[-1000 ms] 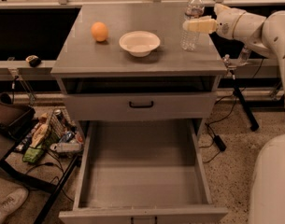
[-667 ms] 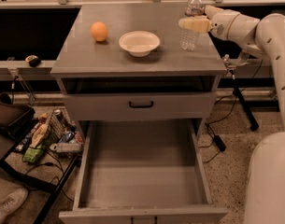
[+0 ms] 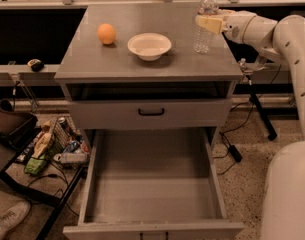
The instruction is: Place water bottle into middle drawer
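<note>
1. Clear plastic water bottle with white cap and pale label band [image 3: 204,35]: stands upright at the right rear of the grey counter [image 3: 142,66], near its edge. Not yet in the deep grey middle drawer [image 3: 152,196], pulled open below.
2. White-armed two-finger gripper [image 3: 210,23]: sits at the bottle's shoulder, reaching in from the right.
3. Risk, tipping: taken so high, could swing or topple off the counter's right edge if nudged rather than pinched squarely.
4. Risk, slipping: thin, smooth plastic; could buckle or slide out under a poorly judged squeeze.
5. Risk, collision: could clip the counter lip or the shallow grey drawer front with black handle [image 3: 151,113] on the way down.
6. Fingers [image 3: 206,24]: show as one pale pad across the bottle's near side, partner hidden behind. Cannot tell whether clamped on or merely alongside.
</note>
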Tool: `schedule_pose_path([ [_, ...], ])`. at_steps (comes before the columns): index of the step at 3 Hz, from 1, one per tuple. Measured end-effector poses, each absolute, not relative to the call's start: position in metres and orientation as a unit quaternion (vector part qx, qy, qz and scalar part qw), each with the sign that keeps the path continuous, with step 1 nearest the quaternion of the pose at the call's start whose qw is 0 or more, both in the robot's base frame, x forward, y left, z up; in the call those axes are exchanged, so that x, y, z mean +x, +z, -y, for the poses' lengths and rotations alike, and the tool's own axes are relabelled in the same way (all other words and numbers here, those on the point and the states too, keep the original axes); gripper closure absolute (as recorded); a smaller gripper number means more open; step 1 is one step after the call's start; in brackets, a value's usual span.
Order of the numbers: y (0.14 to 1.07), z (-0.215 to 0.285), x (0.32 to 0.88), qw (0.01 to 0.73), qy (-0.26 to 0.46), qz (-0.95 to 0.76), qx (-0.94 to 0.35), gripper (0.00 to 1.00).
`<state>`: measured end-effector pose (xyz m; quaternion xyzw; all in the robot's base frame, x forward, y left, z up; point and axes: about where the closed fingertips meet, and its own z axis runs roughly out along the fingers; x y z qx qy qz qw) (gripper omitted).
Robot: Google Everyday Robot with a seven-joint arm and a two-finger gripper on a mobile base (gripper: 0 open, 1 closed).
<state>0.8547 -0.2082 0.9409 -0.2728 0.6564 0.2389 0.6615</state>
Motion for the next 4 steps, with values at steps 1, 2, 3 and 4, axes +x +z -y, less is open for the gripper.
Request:
schedule_pose_path([
  [1,0.941,0.208,0.855,0.662,0.239,-0.656,-0.273,0.95],
  [2,0.941,0.208,0.855,0.662,0.239,-0.656,-0.273,1.0],
  [3,0.963,0.194,0.846,0.68,0.24,-0.628,-0.292,1.0],
  [4,1.007,0.199,0.809,0.713,0.211,-0.595,-0.305,1.0],
])
